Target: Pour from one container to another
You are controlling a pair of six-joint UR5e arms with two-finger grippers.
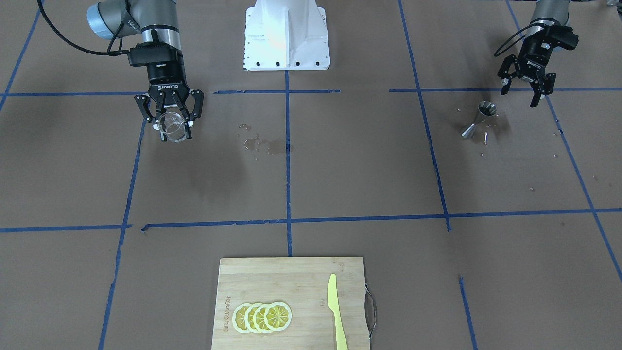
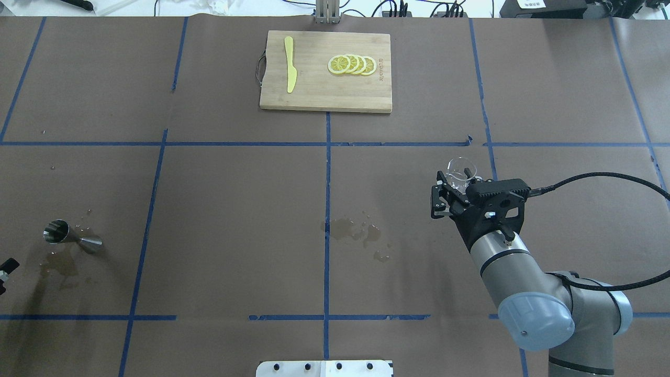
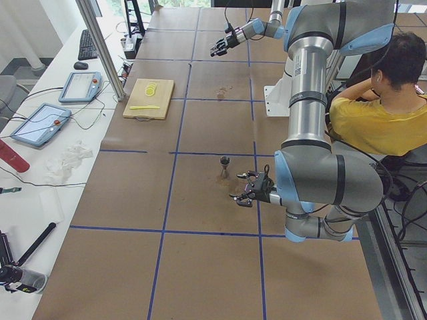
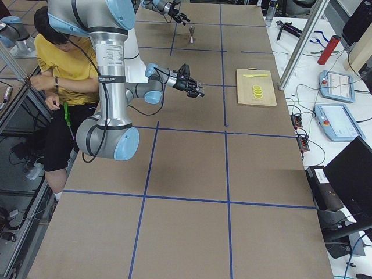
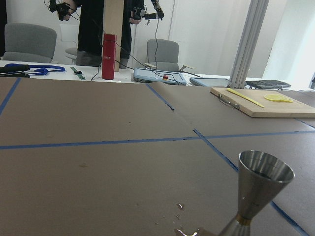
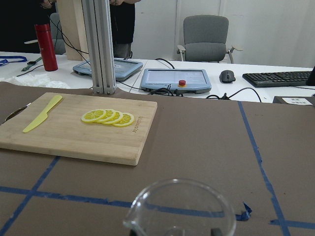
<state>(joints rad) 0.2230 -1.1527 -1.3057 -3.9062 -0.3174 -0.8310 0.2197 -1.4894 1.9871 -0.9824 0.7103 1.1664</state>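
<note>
Glass cup (image 6: 179, 210) is hanging gripped in the right jaws, jigger (image 1: 478, 120) standing upright far leftward, beside the open left jaws.

The steel jigger (image 5: 264, 189) stands upright at the lower right on the brown paper-covered table (image 5: 98, 172), with a few water droplets (image 5: 179, 209) on the paper just beside its base. Blue tape lines (image 5: 98, 143) cross the table. Far off at the right a wooden cutting board (image 5: 275, 108) bears a yellow knife (image 5: 244, 97) and lemon slices (image 5: 278, 98), and a red bottle (image 5: 109, 56) stands on the desk beyond.
</note>
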